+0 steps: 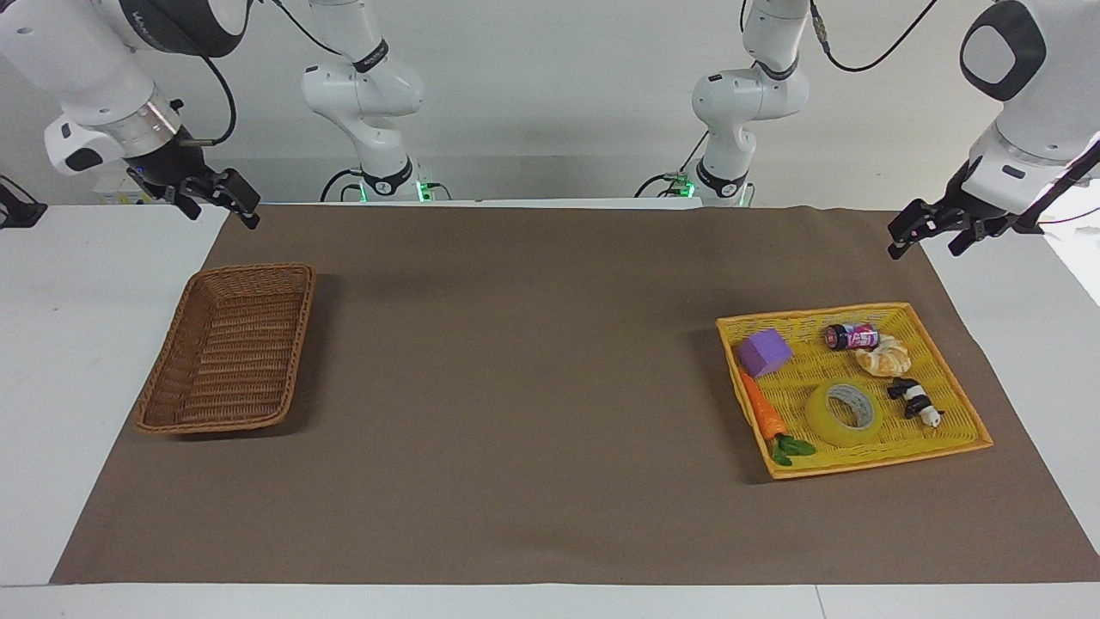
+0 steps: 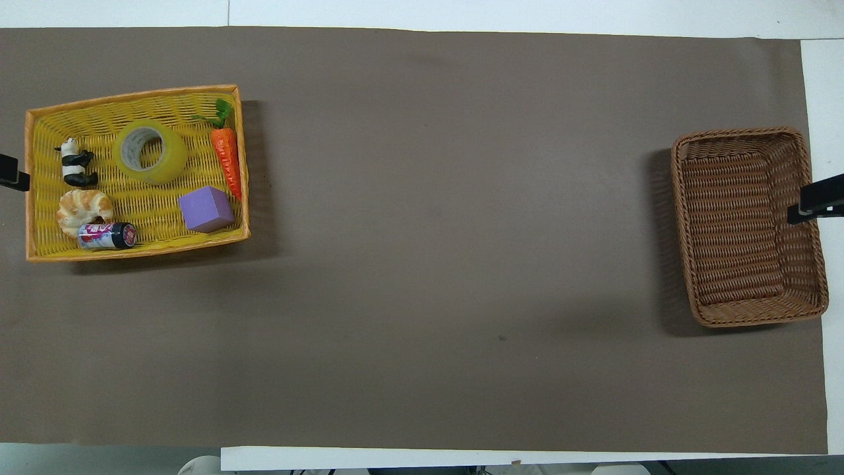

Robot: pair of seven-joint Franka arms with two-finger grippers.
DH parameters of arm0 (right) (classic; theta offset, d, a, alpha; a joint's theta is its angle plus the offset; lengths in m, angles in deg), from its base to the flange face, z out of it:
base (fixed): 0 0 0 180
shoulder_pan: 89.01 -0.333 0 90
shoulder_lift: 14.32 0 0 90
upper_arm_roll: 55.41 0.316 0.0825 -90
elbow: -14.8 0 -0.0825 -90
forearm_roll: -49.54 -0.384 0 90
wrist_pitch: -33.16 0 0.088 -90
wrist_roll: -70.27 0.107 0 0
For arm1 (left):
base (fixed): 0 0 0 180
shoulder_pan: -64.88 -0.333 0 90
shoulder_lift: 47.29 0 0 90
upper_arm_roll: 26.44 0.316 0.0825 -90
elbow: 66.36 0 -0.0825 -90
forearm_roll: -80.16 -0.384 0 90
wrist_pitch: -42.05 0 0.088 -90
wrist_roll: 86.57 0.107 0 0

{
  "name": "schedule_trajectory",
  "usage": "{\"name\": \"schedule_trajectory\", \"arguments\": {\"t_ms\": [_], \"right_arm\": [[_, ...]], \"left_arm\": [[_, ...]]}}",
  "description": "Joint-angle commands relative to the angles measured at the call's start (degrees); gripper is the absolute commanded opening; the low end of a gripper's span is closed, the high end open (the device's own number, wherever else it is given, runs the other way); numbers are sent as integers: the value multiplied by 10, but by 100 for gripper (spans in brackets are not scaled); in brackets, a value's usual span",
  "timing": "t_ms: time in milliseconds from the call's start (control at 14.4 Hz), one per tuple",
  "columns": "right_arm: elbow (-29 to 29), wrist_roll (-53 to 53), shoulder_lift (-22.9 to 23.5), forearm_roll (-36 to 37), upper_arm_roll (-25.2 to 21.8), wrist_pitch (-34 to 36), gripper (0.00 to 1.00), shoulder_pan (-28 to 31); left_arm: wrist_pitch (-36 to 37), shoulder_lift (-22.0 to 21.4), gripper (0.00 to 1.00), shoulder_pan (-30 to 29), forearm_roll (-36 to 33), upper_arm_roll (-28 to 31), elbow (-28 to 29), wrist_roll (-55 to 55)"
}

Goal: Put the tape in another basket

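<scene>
The tape (image 1: 844,414), a yellow roll with a grey-white core, lies flat in the yellow tray (image 1: 932,365) between a toy carrot and a panda figure, in the half of the tray farther from the robots. It also shows in the overhead view (image 2: 150,152). The brown wicker basket (image 1: 232,344) stands empty at the right arm's end of the table (image 2: 732,224). My left gripper (image 1: 928,243) hangs open and empty over the cloth's edge beside the tray; its tip shows in the overhead view (image 2: 10,173). My right gripper (image 1: 219,211) waits open and empty by the basket (image 2: 814,201).
The yellow tray (image 2: 151,211) also holds a purple cube (image 1: 765,351), a toy carrot (image 1: 763,411), a panda figure (image 1: 915,400), a croissant (image 1: 883,357) and a small can (image 1: 851,336). A brown cloth (image 1: 533,387) covers the table between tray and basket.
</scene>
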Motion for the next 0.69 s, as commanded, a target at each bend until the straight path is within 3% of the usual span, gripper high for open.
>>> {"name": "schedule_trajectory", "arguments": {"t_ms": [0,208,417,625], "right_arm": [[9,-12,-9,5,3,3,100,2],[9,-12,-9,5,3,3,100,2],[9,-12,-9,5,3,3,100,2],[9,-12,-9,5,3,3,100,2]], "left_arm": [[-8,-15,100,7,-7,5,17,-4],[-3,-20,100,8,-10,7,29,-2],[-68,-19,100,0,-26,6,48,-3],[-144,44,100,-15,-21,7,43,-13]]}}
